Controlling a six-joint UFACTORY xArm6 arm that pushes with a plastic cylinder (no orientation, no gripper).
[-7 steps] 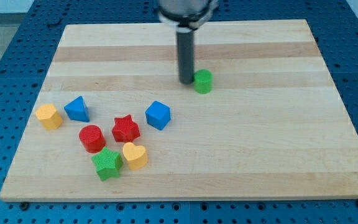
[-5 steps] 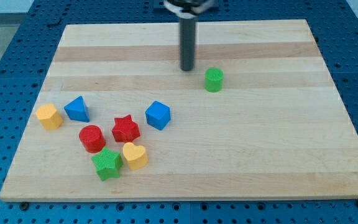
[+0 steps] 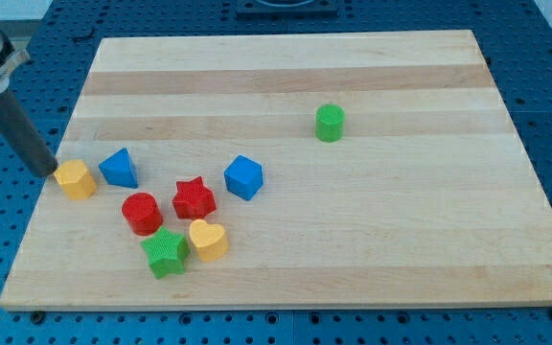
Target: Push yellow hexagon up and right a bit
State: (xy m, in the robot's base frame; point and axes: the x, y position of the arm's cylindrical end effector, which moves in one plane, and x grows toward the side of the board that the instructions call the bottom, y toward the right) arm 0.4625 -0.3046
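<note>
My tip [image 3: 45, 172] sits at the board's [image 3: 401, 249] left edge, touching the yellow hexagon's [image 3: 76, 179] upper-left side; blue triangle [image 3: 119, 168] just right. No claw here.

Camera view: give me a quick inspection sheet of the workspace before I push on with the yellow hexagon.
Surface: wooden board, lying flat on a blue perforated table.
Job's thing: yellow hexagon near the board's left edge in the view, blue triangle just to its right.
Clutter: red cylinder, red star, blue cube, green star and yellow heart clustered at lower left; green cylinder alone right of centre.
Tool: no gripper; my tip sits at the hexagon's upper left, touching or nearly so.
Cables: nothing seen.
Surroundings: grey surface beyond the table at the upper corners, something red at the right edge.
</note>
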